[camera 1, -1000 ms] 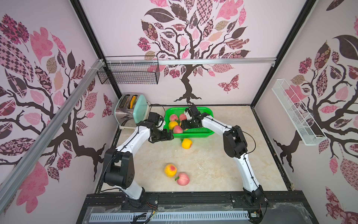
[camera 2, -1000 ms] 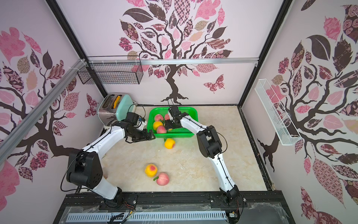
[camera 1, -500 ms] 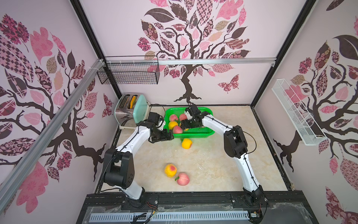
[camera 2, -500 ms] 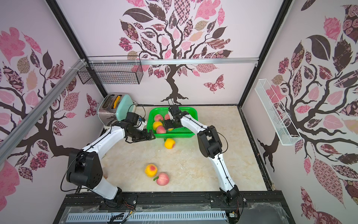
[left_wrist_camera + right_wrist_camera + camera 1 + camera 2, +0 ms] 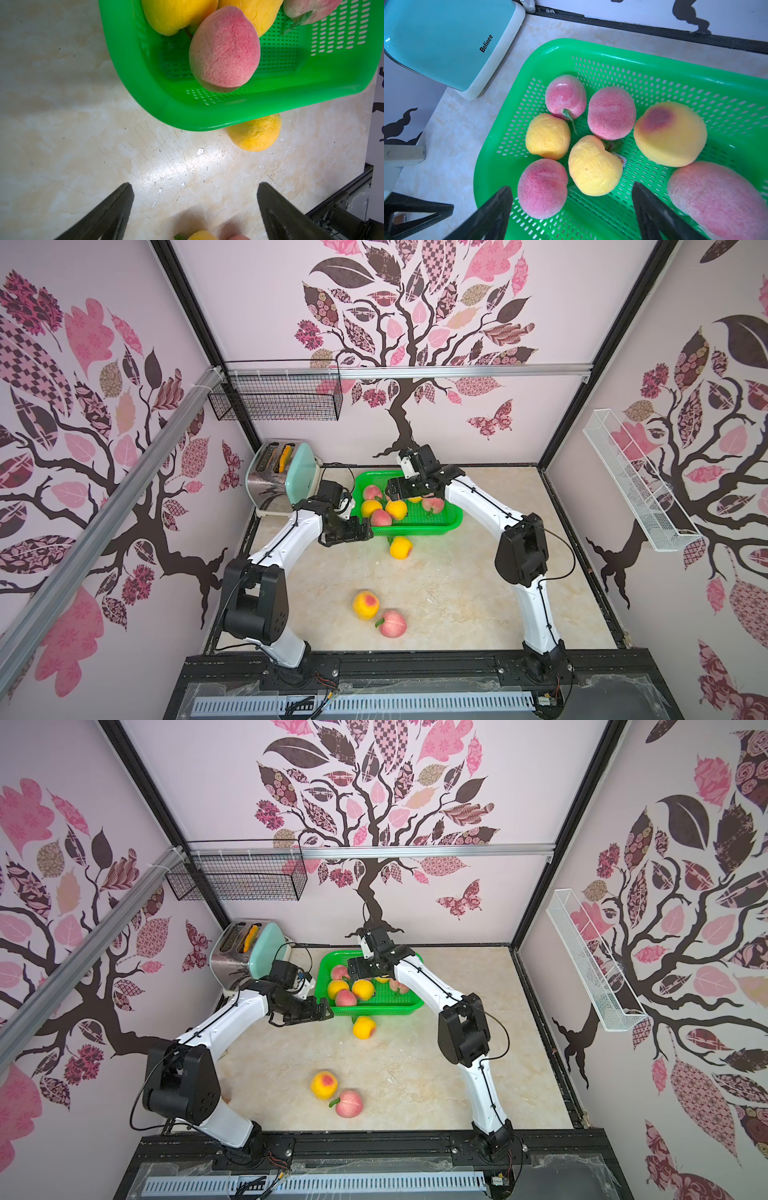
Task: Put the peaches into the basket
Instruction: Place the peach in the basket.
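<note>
Green plastic basket [image 5: 419, 528] with perforated walls and floor, standing upright at the far side of the table [image 5: 478, 593]. It holds seven peaches [image 5: 611, 113], four fuzzy pink and three yellow-orange, one of the latter with a dark red blush; they cluster toward one end, several touching. A lone yellow peach [image 5: 401, 547] lies on the table just beside the basket's near wall, while well apart, toward the front edge, a blushed yellow peach [image 5: 365, 605] and a pink peach [image 5: 392, 623] with a green leaf lie close to each other.
</note>
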Tool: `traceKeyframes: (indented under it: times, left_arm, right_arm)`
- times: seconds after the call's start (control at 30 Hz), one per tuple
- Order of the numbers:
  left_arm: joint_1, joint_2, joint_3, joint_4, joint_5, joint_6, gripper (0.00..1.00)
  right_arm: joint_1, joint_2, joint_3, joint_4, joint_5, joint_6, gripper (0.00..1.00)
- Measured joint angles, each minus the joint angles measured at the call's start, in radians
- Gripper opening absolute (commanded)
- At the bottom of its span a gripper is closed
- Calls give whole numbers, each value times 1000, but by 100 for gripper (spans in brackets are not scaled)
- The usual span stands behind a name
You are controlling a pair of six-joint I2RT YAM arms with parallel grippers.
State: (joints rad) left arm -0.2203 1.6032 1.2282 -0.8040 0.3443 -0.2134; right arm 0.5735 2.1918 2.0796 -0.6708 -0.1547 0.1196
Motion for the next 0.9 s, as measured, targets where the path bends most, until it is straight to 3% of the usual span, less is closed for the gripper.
traceKeyframes:
  times: [0.4,0.9]
  left_arm:
    - [0,0,0,2,0,0,97]
    - [0,0,-1,3,-2,0,97]
  right_arm:
    - [0,-138,-147,6,-2,-12,91]
    - [10,-475,-533,67,-95,-15,86]
